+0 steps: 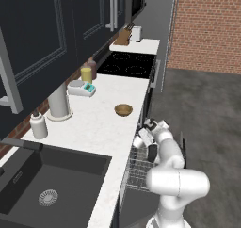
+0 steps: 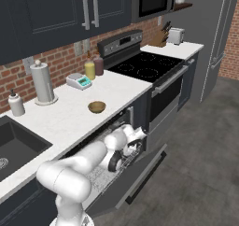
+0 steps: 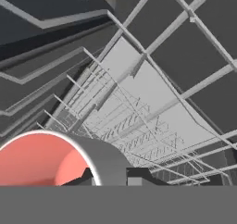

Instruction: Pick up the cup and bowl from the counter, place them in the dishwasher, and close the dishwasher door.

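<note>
Pinkish-red inside and white outside, the cup (image 3: 51, 160) sits pinched in our gripper (image 3: 113, 177), low over the white wire rack (image 3: 139, 121) of the open dishwasher (image 2: 119, 173). Its mouth is tilted, so letting go from here could, we judge, leave it rolling between the tines or catching on a wire. Close by on the counter (image 1: 101, 123), the bowl (image 1: 123, 109) waits, left of the cooktop (image 2: 144, 66).

base views: behind arm, left/right, share counter (image 1: 101, 123) | hand view: close over rack (image 3: 139, 121)
</note>
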### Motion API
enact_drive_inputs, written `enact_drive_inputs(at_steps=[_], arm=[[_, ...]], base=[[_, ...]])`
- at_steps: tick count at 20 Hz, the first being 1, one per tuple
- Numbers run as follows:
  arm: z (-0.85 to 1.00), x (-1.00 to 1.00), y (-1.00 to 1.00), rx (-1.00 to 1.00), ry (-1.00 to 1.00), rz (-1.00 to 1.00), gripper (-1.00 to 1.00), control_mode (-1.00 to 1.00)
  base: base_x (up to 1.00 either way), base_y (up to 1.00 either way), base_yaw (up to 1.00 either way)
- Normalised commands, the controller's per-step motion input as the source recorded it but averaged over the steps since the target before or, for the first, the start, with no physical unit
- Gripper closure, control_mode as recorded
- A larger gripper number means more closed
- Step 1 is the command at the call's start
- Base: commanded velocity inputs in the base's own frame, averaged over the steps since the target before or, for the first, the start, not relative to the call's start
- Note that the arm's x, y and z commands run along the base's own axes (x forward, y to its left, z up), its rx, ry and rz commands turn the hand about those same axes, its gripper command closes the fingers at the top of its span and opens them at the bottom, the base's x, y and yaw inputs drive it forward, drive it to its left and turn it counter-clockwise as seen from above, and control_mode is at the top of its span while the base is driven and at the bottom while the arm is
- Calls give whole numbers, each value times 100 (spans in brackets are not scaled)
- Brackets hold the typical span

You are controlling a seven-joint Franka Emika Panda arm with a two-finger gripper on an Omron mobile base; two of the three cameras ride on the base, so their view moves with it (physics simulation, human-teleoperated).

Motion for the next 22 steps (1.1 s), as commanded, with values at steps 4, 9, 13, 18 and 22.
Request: enact_drive_inputs(at_steps=[4,9,13,18,22], arm=[[-36,26,0,1,12,-11,100,-100],[-17,8,0,2,7,-12,100,-100],[0,-2,0,0,4,-17,-100,-100],[0,-2,-14,0,6,-20,-100,-100],[-3,-3,-40,0,9,-21,-100,-100]], base=[[0,0,0],[0,0,0],[0,0,0],[0,0,0],[0,0,0]])
